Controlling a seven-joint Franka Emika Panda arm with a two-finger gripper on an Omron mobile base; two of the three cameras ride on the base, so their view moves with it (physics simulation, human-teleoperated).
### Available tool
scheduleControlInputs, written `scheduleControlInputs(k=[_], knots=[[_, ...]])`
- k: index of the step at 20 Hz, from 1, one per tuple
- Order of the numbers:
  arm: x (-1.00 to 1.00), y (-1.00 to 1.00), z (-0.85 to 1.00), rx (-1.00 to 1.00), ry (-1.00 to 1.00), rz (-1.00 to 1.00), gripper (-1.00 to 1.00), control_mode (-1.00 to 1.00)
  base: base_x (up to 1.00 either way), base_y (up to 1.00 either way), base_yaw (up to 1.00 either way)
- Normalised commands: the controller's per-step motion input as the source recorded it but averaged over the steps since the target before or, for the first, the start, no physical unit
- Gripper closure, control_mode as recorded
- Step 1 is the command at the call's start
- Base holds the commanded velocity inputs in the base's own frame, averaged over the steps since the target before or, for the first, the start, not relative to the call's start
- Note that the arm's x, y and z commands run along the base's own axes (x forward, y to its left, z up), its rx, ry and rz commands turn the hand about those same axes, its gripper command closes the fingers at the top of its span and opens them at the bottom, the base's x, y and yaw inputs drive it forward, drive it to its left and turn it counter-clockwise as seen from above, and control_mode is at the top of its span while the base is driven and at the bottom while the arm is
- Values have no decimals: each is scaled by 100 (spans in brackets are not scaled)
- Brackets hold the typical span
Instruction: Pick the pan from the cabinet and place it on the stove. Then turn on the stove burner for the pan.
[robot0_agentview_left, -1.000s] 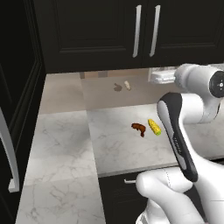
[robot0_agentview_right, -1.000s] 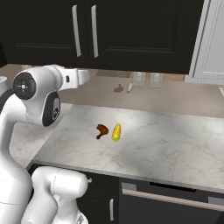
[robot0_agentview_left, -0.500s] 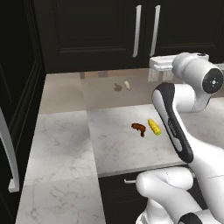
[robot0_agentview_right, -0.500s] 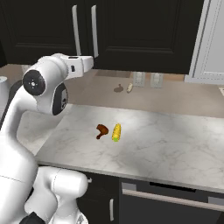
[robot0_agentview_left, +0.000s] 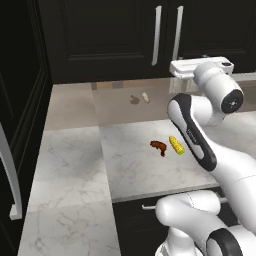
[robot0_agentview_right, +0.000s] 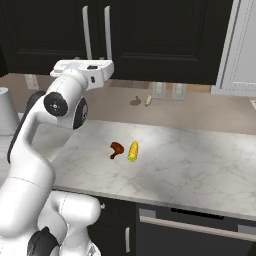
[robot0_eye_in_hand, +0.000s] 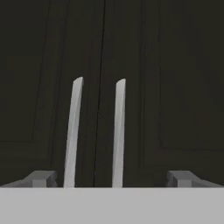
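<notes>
The cabinet (robot0_agentview_left: 120, 37) stands shut above the marble counter (robot0_agentview_left: 75, 165), its two silver bar handles (robot0_eye_in_hand: 73, 131) side by side dead ahead of the gripper (robot0_eye_in_hand: 112, 178), whose finger tips sit wide apart and clear of the doors. On the counter, a brown chicken drumstick (robot0_agentview_left: 158, 146) lies just left of a yellow corn cob (robot0_agentview_left: 176, 145); the pan isn't visible behind those closed doors

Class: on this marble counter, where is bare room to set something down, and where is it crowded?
Bare white marble counter stretches right of the yellow corn cob toward the white cabinet. Crowded: the spot where the corn lies beside the brown chicken drumstick.
</notes>
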Motion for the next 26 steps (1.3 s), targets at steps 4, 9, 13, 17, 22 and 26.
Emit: scheduleControlInputs(k=[4,9,13,17,22,26], knots=[[52,0,19,0,-1,0,-100,-100,0,0,0],[47,-6,14,0,0,0,-100,-100,0,0,0],[45,-11,7,0,0,0,-100,-100,0,0,0],[42,-7,3,0,0,0,-100,-100,0,0,0],[31,0,0,0,0,0,-100,-100,0,0,0],[29,0,0,0,0,0,-100,-100,0,0,0]])
